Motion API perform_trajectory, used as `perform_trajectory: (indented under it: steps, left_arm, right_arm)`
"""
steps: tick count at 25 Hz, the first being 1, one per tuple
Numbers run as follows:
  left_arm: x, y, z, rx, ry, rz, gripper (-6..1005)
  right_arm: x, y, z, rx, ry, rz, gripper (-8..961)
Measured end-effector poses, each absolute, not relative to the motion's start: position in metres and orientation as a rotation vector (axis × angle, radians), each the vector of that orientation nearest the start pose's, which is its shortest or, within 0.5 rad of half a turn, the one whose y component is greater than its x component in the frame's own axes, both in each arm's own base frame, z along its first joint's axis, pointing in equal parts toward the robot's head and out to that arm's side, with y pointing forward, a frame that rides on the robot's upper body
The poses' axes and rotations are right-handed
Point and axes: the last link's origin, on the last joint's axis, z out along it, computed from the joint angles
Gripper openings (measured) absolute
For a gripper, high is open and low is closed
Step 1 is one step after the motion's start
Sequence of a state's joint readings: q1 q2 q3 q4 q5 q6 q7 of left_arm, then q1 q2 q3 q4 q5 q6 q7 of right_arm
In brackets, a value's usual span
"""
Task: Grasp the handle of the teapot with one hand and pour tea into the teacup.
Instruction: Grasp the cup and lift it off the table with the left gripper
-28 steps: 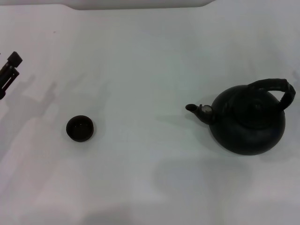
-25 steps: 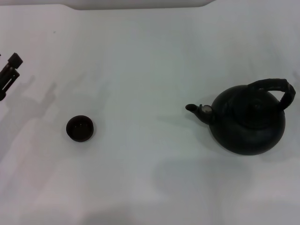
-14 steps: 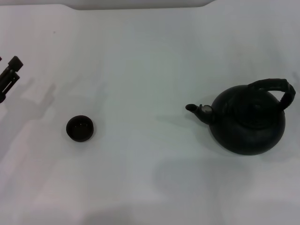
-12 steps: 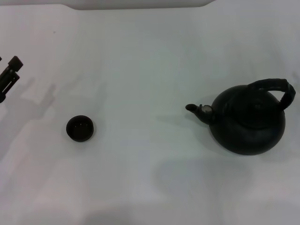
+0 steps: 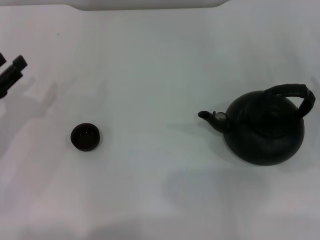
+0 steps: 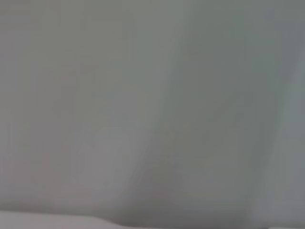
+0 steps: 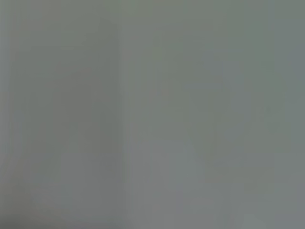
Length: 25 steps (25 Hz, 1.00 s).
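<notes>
The black teapot (image 5: 264, 131) stands upright on the white table at the right in the head view. Its spout (image 5: 207, 116) points left toward the teacup. The ribbed black handle (image 5: 292, 92) arches over the lid and nothing holds it. The small dark teacup (image 5: 85, 137) sits upright at the left, well apart from the pot. My left gripper (image 5: 14, 73) shows only partly at the far left edge, beyond and to the left of the cup, touching nothing. My right gripper is out of view. Both wrist views show only a plain pale surface.
The white table (image 5: 160, 65) spreads wide between the cup and the pot. Its far edge (image 5: 150, 7) runs along the top of the head view. Faint arm shadows lie on the left side and near the front.
My left gripper has shifted and turned slightly at the left edge. The teapot and the teacup have not moved.
</notes>
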<state>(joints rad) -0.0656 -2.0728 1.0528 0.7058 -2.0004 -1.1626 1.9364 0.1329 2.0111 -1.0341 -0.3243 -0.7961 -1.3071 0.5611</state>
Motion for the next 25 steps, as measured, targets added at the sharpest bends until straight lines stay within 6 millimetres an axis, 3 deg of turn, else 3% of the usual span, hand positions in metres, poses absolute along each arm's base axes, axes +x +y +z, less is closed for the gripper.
perform_trajectory:
  steps: [5, 9, 12, 17, 19, 25]
  left_arm:
    - [-0.343, 0.295, 0.054, -1.975, -1.105, -0.751, 691]
    - [-0.329, 0.312, 0.061, -2.033, -1.238, -0.542, 697]
    - [-0.312, 0.321, 0.063, -2.099, -1.242, -0.409, 702]
    - [-0.282, 0.326, 0.061, -2.240, -1.276, -0.168, 886]
    - [-0.263, 0.324, 0.059, -2.318, -1.234, -0.018, 885]
    - [-0.241, 0.316, 0.048, -2.394, -1.142, 0.249, 883]
  right_arm:
    - [0.387, 0.252, 0.047, -1.765, 0.523, 0.694, 795]
    - [0.386, 0.254, 0.044, -1.771, 0.529, 0.698, 795]
    - [0.385, 0.256, 0.041, -1.775, 0.537, 0.702, 794]
    - [0.384, 0.257, 0.039, -1.778, 0.543, 0.706, 794]
    - [0.384, 0.257, 0.037, -1.780, 0.550, 0.707, 794]
    - [0.385, 0.256, 0.036, -1.774, 0.562, 0.709, 793]
